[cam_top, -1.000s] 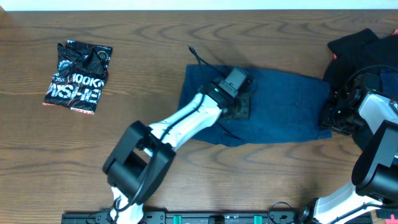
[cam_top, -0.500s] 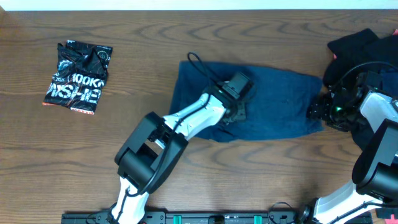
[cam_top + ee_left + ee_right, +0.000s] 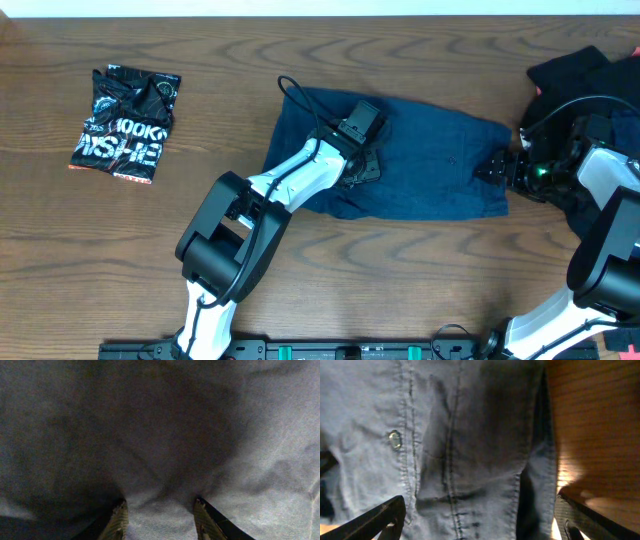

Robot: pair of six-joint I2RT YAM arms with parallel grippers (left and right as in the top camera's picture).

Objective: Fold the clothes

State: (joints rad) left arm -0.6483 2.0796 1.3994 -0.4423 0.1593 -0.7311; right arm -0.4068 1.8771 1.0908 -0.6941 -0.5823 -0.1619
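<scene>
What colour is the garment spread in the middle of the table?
It is a dark blue denim-like garment; clearest in the overhead view.

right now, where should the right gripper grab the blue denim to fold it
Probably the blue denim's right edge, coming in low from the right: it lies flat with bare table beside it, and the open right gripper is there.

Crumpled black snack bag (image 3: 125, 124), brown wooden table (image 3: 450, 280)

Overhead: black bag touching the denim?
No, the black bag lies well left of the denim garment, with bare table between them.
</scene>
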